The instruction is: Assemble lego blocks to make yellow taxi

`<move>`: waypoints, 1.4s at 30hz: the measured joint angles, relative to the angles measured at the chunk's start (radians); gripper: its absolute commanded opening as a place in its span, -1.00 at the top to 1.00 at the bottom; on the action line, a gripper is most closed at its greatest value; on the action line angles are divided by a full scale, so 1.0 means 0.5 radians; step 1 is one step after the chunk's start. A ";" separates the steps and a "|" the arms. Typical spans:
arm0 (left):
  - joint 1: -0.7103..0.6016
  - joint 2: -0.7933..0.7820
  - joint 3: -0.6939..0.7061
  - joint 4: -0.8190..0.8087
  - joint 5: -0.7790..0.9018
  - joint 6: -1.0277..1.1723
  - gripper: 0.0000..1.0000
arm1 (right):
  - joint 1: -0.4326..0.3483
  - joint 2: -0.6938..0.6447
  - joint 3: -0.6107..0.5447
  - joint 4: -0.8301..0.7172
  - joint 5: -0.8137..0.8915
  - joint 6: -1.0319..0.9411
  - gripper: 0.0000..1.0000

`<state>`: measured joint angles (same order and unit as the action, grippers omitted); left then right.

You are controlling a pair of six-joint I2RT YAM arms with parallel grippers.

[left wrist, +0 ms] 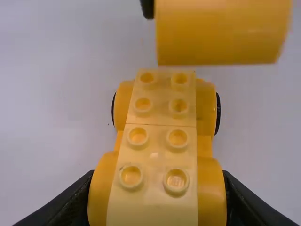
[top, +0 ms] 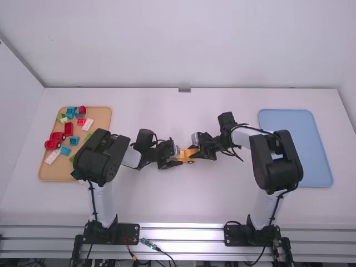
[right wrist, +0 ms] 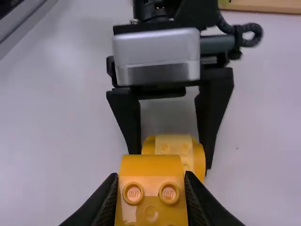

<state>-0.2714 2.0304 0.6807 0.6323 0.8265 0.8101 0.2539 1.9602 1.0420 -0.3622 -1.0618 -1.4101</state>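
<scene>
While the left gripper (top: pixel 178 160) clamps one yellow car base (left wrist: pixel 155 157) at centre frame and the right gripper (top: pixel 194 152) pinches one yellow block (right wrist: pixel 150 188) close by, one tan tray (top: pixel 54 173) of coloured blocks (top: pixel 69 129) sits left, partly hidden by the left arm (top: pixel 102 157), and one blue tray (top: pixel 315 150) right.

yellow car base (left wrist: pixel 204 146), paler yellow top (left wrist: pixel 157 141), white table (top: pixel 178 200), blue tray (top: pixel 295 119), tan tray (top: pixel 100 120)

white back wall (top: pixel 183 44), white side wall (top: pixel 18 100), pale table (top: pixel 183 200), ribbed metal rail (top: pixel 181 232)
</scene>
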 measured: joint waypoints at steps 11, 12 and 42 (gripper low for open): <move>-0.008 0.000 -0.069 0.143 -0.003 0.027 0.25 | 0.055 0.000 -0.124 0.366 0.044 0.182 1.00; -0.008 0.000 -0.081 0.169 -0.003 0.027 0.25 | 0.055 0.000 -0.146 0.426 0.045 0.216 1.00; -0.013 -0.003 -0.043 0.077 -0.002 -0.013 0.25 | 0.163 0.014 -0.224 0.719 0.207 0.653 1.00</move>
<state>-0.2779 2.0289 0.6590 0.6708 0.8253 0.8036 0.3355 1.9675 0.9302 -0.0029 -0.9585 -1.0836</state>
